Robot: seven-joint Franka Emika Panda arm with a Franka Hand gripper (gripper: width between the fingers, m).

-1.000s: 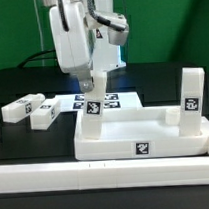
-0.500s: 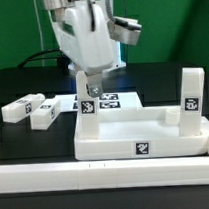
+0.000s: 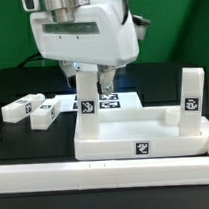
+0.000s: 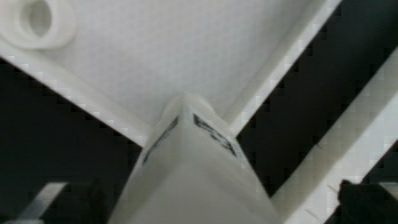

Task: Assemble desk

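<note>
Above desk slab's (image 3: 175, 140) near corner on exterior view's left: my gripper (image 3: 97, 89) hovers, fingers (image 3: 108, 85) spread wide, gripping nothing. Leg (image 3: 90, 106) stands upright in that corner; wrist view shows its top between my fingers, gap on each side. 2nd leg (image 3: 192, 92) stands upright at slab's near corner on exterior view's right. 2 more legs (image 3: 24, 105) lie flat on black table (image 3: 25, 142), side by side, well apart from slab's left edge. Marker board (image 3: 124, 95) lies behind slab. White rail (image 3: 57, 178) runs along table's near edge.

Bright, even lighting; desk slab (image 3: 124, 128) whites near blown out; wrist view blurred, out of focus.
</note>
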